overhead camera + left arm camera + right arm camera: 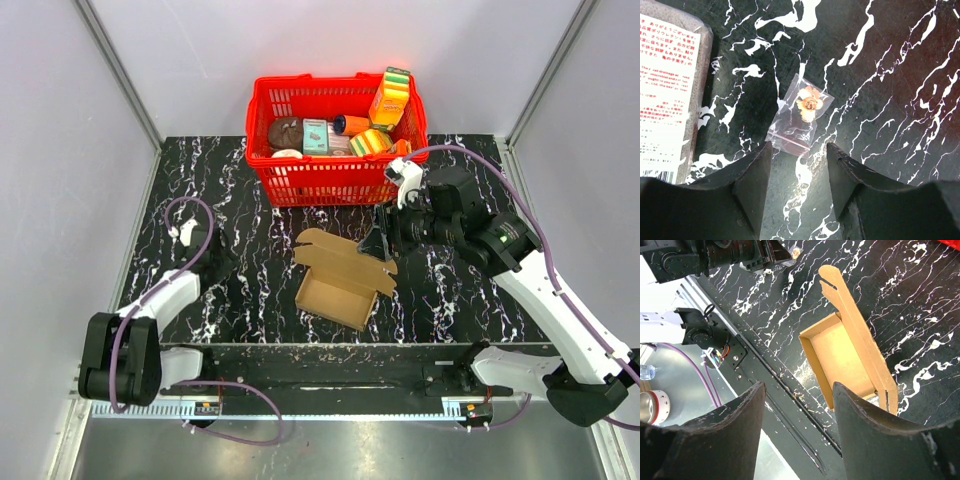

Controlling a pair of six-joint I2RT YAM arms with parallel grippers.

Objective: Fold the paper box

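The paper box point(338, 277) lies mid-table as a brown cardboard tray with low walls raised and its long lid flap standing open on the far side. In the right wrist view the box point(842, 352) sits just ahead of and to the right of my right gripper point(799, 390), which is open with only the table edge showing between its fingers. From above, the right gripper point(380, 244) hovers at the box's far right corner. My left gripper point(799, 150) is open and empty over bare marble, well left of the box; from above, the left gripper point(216, 260) is low on the table.
A red plastic basket point(320, 182) of colourful packages stands behind the box. Just beyond the left fingertips lies a small clear zip bag point(802, 114) holding an orange item, with a printed package point(665, 95) to its left. The table's front rail point(770, 385) runs on the near side of the box.
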